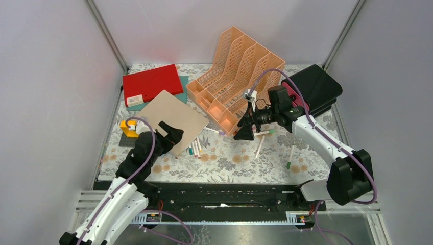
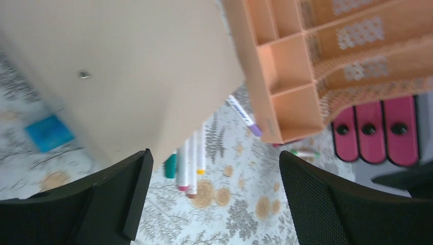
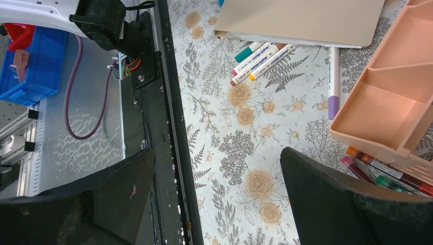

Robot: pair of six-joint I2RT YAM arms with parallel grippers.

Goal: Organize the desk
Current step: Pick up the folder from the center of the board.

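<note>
Left gripper (image 1: 172, 132) sits released, empty, at the tan folder's (image 1: 171, 113) near edge. I'd slide one finger under that edge, clear of the markers (image 1: 195, 148). Desk (image 1: 230, 163) spreads under both arms. Beside the peach rack (image 1: 235, 71), right gripper (image 1: 245, 130) hangs wide, empty.

two tools: left tool (image 1: 172, 131), right tool (image 1: 245, 130). one peach file rack (image 1: 232, 76) beyond the right tool. one tan board (image 1: 173, 117) by the left tool. one red book (image 1: 152, 81) lying on one teal book (image 1: 184, 81), beyond the left tool. one yellow block (image 1: 127, 127) to its left. one black case (image 1: 321, 87) behind the right tool, showing three pink slots (image 2: 368, 127). ten markers seen: four clustered markers (image 3: 258, 53) between the tools, one purple-capped marker (image 3: 333, 76), three rack-foot markers (image 3: 383, 173), two loose markers (image 1: 260, 147) near the right tool.
</note>
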